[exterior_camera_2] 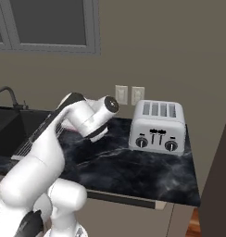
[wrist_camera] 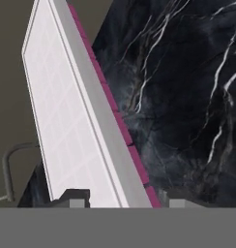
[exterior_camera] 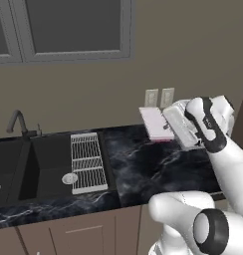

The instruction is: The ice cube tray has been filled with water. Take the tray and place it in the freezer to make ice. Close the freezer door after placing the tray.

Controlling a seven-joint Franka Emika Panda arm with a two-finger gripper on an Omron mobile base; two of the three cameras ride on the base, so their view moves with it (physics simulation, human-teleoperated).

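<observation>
The ice cube tray (exterior_camera: 156,123), pale pinkish-white with a pink lower edge, hangs tilted above the black marble counter (exterior_camera: 143,169), near the back wall. My gripper (exterior_camera: 169,127) is shut on the tray's right end. In the hand view the tray (wrist_camera: 66,111) runs up and away from between my two fingertips (wrist_camera: 77,198), its pink edge toward the counter (wrist_camera: 187,97). My gripper (wrist_camera: 127,199) grips it at the near end. In the right base view my own arm covers the hand. The freezer and the freezer door are out of view.
A dark sink (exterior_camera: 44,164) with a faucet (exterior_camera: 16,122) lies to the left, a white wire-grid rack (exterior_camera: 87,162) over its right side. A silver toaster (exterior_camera_2: 157,126) stands at the counter's right end. Two wall outlets (exterior_camera: 159,97) sit behind the tray.
</observation>
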